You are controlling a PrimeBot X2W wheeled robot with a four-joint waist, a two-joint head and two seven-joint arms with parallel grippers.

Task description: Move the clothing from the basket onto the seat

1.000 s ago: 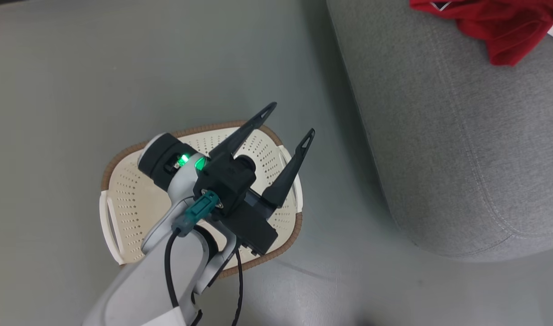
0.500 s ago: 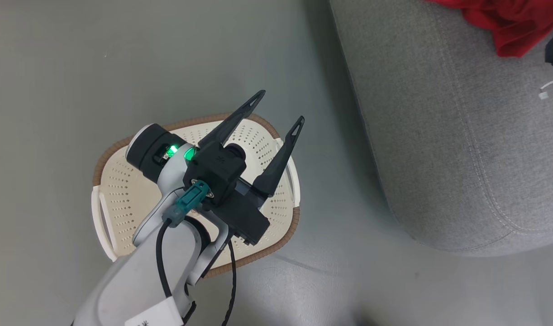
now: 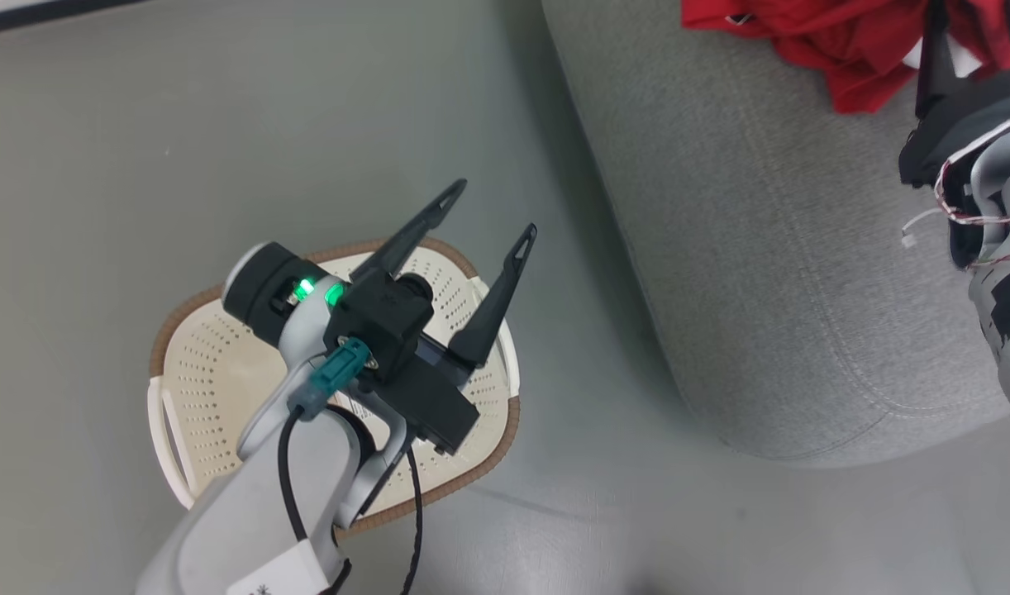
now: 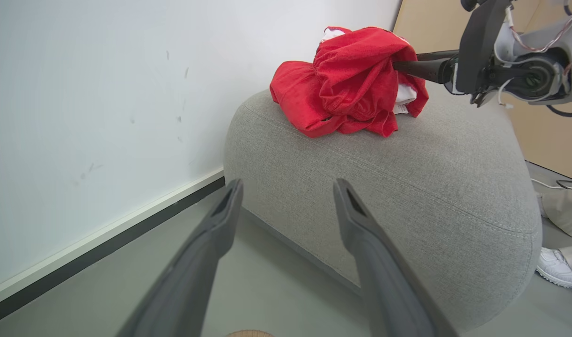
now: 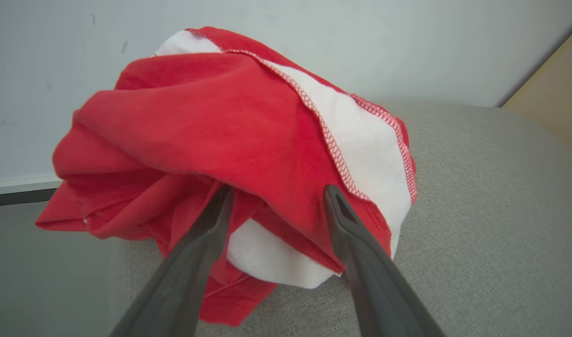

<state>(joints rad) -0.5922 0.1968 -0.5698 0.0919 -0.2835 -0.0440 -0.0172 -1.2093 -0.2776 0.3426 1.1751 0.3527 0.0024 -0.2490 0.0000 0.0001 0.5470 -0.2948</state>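
clothing (image 5: 197, 131): bunched on seat (image 5: 478, 210) | right pincer (image 5: 277, 192): spread, tips under folds

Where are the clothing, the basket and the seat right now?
clothing (image 4: 347, 84): left wrist view, on the red fold at the heap's middle.
basket (image 3: 212, 372): head view, on its bare perforated inside.
seat (image 3: 786, 289): head view, on its bare grey top.

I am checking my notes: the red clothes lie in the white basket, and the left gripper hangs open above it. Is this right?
No: the red clothes lie on the grey seat, as the left wrist view shows, not in the basket. The left gripper does hang open above the basket.
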